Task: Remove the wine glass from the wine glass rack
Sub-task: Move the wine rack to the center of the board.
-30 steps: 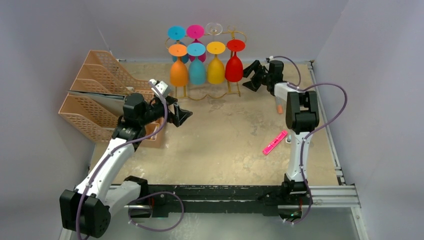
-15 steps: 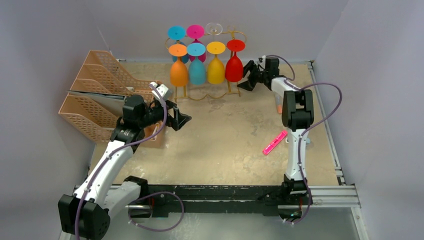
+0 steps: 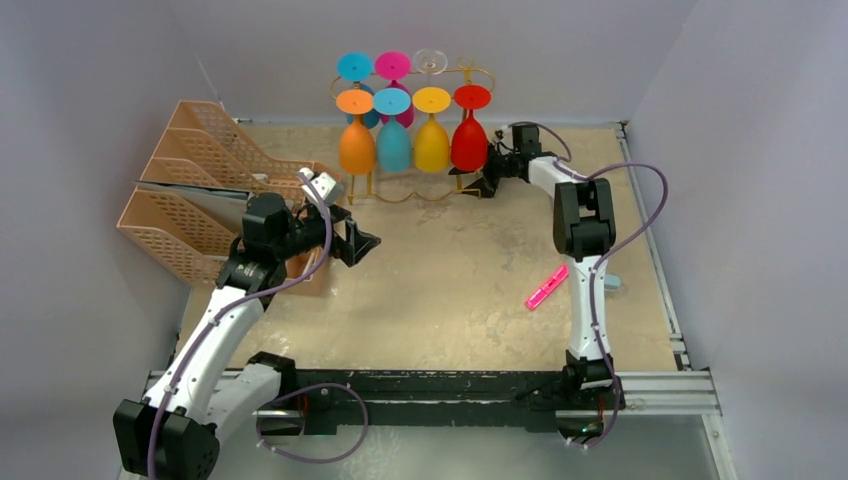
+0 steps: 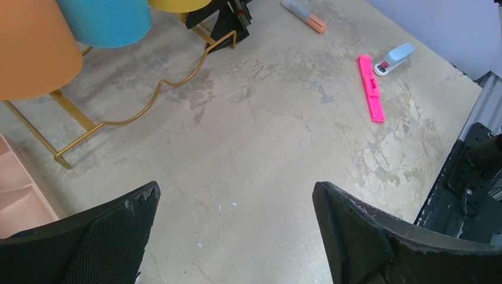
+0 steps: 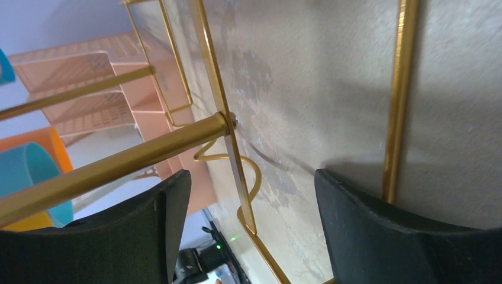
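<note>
A beige worktop point(image 3: 450, 270) is shown from above, with two robot arms mounted at the bottom of the frame. A dark label is carried on a pink bar point(image 3: 549, 286) at centre right, but it is too small to be read. A pale blue stapler point(image 3: 610, 283) is set near it.

At upper centre, the gold wire wine glass rack point(image 3: 371, 186) is stood on the worktop. Glasses are hung from it bowl-down, with their bases uppermost. In the front row, from left to right, an orange glass point(image 3: 357, 145), a teal glass point(image 3: 395, 142), a yellow glass point(image 3: 431, 140) and the red wine glass point(image 3: 467, 140) are seen. Behind them, a turquoise base point(image 3: 353, 66), a magenta base point(image 3: 391, 65) and a clear base point(image 3: 429, 58) are visible.

The right hand point(image 3: 487, 172) is placed low at the right end of the rack, just beside the bowl of the red wine glass. It is spread fairly wide and nothing is gripped. In the right wrist view, gold rods of the rack are framed between its two black fingers point(image 5: 367, 236); whether any rod is touched cannot be told.

The left hand point(image 3: 365, 240) is held at centre left, just right of the peach mesh trays point(image 3: 190, 200) and well apart from the rack. It is spread fully wide and is empty, with bare worktop seen between its fingers in the left wrist view.
</note>
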Controlling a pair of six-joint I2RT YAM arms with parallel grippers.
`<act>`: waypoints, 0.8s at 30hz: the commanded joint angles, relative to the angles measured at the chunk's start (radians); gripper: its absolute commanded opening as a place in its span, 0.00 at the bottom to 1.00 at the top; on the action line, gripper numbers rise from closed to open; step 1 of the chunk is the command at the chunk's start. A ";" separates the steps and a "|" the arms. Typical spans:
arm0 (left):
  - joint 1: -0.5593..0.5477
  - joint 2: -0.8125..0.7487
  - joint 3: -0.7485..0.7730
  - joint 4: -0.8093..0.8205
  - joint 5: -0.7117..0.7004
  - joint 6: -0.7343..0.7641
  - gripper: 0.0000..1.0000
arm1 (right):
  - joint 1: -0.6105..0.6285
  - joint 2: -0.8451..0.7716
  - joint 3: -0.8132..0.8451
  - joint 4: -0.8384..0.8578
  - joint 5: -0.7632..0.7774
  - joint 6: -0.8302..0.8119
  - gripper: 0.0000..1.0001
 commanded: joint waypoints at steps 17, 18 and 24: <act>-0.001 -0.043 0.038 -0.037 -0.019 0.027 1.00 | 0.016 -0.165 -0.100 -0.543 0.327 -0.402 0.81; -0.001 -0.041 0.038 -0.037 -0.019 0.028 1.00 | 0.016 -0.166 -0.107 -0.550 0.341 -0.413 0.82; -0.001 -0.040 0.037 -0.039 -0.013 0.029 1.00 | 0.014 -0.181 -0.147 -0.591 0.440 -0.458 0.82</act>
